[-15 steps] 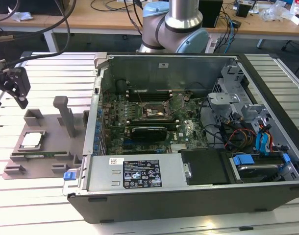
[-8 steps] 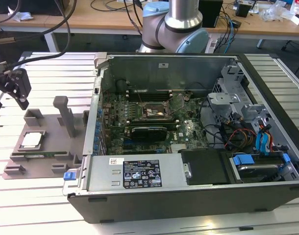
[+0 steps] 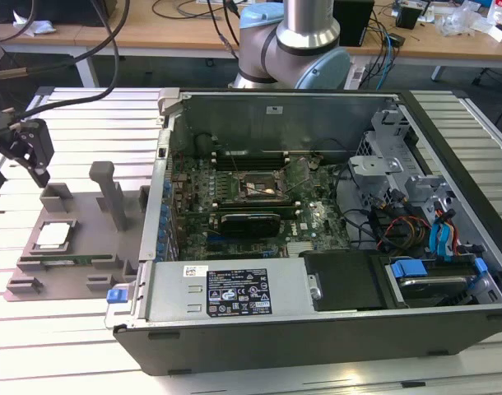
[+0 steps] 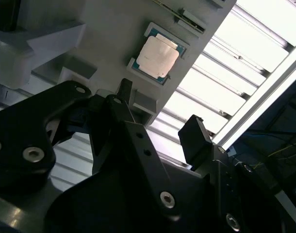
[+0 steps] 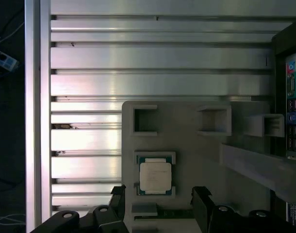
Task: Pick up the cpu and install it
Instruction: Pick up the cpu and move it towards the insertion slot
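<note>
Exterior view: the tool [image 3: 20, 169] hangs over the tabletop [image 3: 86, 123] near the edge on the exterior view's left, above the outer end of a grey fixture [image 3: 86, 232]. Its jaws stand wide apart and hold nothing. The cpu [image 3: 53, 236] lies flat in a shallow seat on that fixture, metal top up, below the tool and apart from it.

An upright post [image 3: 111, 193] and lower grey blocks rise from the fixture between the cpu and the open computer case [image 3: 284, 123]. The case lies just beside the fixture. Inside it are the black socket [image 3: 255, 188] and, just beside that, a long black card [image 3: 249, 220], with cables and drive cages crowding the end on the exterior view's right.

In the first wrist view the cpu [image 5: 155, 176] sits in the gap between the two black fingers [image 5: 201, 201], nothing covering it. Two square pockets [image 5: 144, 120] lie beyond it. Bare slats [image 5: 157, 58] run from the fixture to the tabletop's edge rail [image 5: 36, 97].

In the second wrist view the cpu [image 4: 157, 57] lies ahead of the spread fingers [image 4: 196, 138].
</note>
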You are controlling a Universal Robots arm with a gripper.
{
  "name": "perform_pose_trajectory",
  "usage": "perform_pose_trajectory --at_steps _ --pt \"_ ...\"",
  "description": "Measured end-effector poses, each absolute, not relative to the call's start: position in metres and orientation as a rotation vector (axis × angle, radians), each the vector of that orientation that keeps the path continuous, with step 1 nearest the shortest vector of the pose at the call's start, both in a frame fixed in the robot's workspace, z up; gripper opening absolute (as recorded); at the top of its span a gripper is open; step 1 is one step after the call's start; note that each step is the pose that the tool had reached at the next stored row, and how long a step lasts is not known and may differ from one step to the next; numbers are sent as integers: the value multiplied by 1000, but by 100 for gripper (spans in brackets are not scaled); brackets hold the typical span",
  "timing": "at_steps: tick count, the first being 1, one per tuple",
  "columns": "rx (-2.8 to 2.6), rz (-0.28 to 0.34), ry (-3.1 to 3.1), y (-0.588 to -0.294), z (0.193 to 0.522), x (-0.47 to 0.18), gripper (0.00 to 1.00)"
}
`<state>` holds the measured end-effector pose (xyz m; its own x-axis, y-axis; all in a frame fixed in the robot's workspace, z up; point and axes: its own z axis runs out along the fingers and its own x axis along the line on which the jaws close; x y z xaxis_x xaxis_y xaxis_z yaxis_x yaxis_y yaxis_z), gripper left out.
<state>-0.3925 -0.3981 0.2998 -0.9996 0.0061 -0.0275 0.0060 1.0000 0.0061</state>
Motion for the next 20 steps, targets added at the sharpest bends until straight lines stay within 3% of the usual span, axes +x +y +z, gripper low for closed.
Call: perform_pose_trajectory --at_steps 20 --pt "9 9 3114 -398 288 -393 66"
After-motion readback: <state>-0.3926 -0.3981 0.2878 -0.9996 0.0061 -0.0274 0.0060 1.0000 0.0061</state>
